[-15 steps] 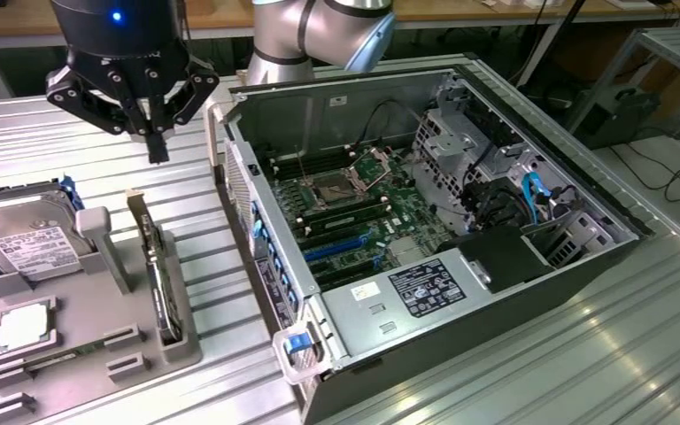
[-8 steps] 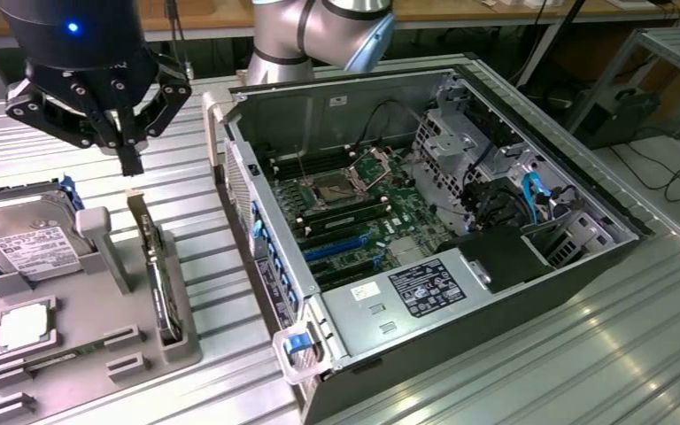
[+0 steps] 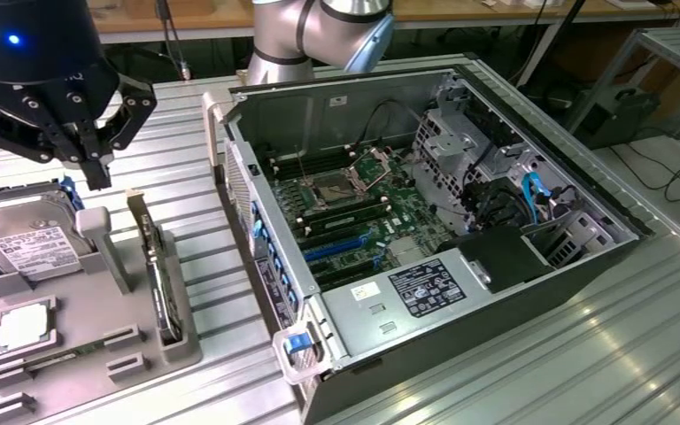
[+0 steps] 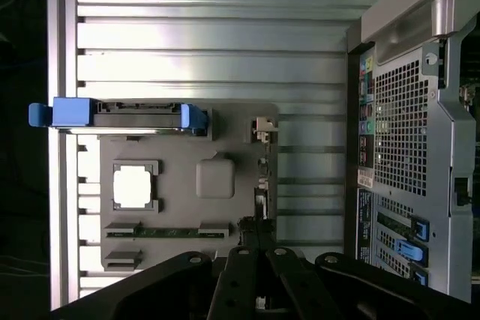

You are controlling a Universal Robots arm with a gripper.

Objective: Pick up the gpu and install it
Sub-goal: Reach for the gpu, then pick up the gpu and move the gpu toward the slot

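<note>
1. The black gripper (image 3: 96, 173) of the arm hangs high over the grey plastic holder (image 3: 92, 354), which lies on the ribbed metal tabletop (image 3: 529, 372). Its fingers are pressed together and nothing is between them.
2. The gpu (image 3: 158, 274), a thin flat black card with a silver end bracket, stands on its edge in a slot of the holder. The slot is on the side toward the open dark computer case (image 3: 435, 221). The card is not yet lifted and not yet in the case.
3. The long axis of the card runs from the far side to the near side of the exterior view, about parallel with the case wall beside it. The bracket end is the far one.
4. From the gripper, the card lies lower and a little toward the exterior view's right.
5. In the wrist view the gpu (image 4: 261, 201) looks like a narrow line that starts just in front of the fingertips and runs away from them toward the bracket. I judge that the gripper is nearly in line with the long axis, but closer to the end without the bracket than to the middle.
6. The silver hard drive with white label (image 3: 27, 243) and the small square silver chip (image 3: 21, 323) lie on the other side of the holder, apart from the card.
</note>
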